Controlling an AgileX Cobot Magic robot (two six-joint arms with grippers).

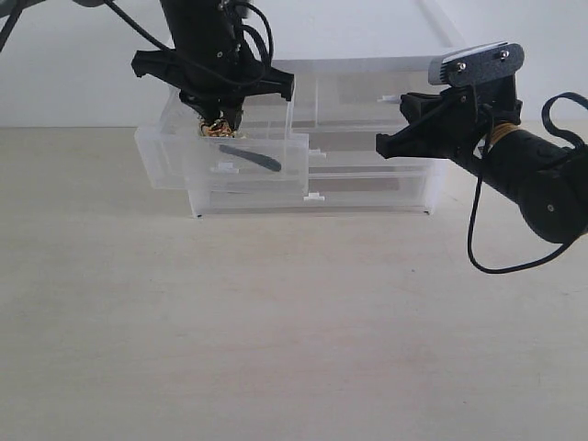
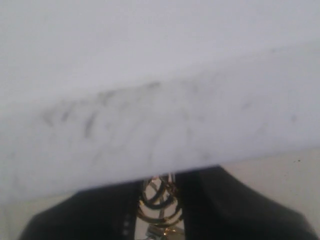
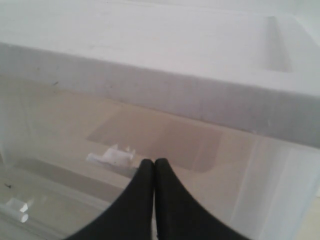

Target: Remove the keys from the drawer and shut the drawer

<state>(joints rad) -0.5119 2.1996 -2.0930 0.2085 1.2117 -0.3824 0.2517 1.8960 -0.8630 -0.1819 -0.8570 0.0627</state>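
Observation:
The drawer (image 1: 220,163), translucent white, stands pulled out from the top left of the unit. My left gripper (image 1: 219,118) reaches down into it from above. Its black fingers (image 2: 100,215) are shut on the gold rings of the keys (image 2: 161,207). In the exterior view the keys (image 1: 218,130) sit at the fingertips and their black strap (image 1: 255,160) trails down inside the drawer. The unit's blurred white top and front edge fill most of the left wrist view. My right gripper (image 1: 380,145) is shut and empty, hovering before the right-hand top drawer, near its tab handle (image 3: 111,156).
The drawer unit (image 1: 367,188) stands at the back of the pale wooden table (image 1: 276,322), against a white wall. Its two full-width drawers below are pushed in. The right arm's black cable (image 1: 478,248) hangs beside it.

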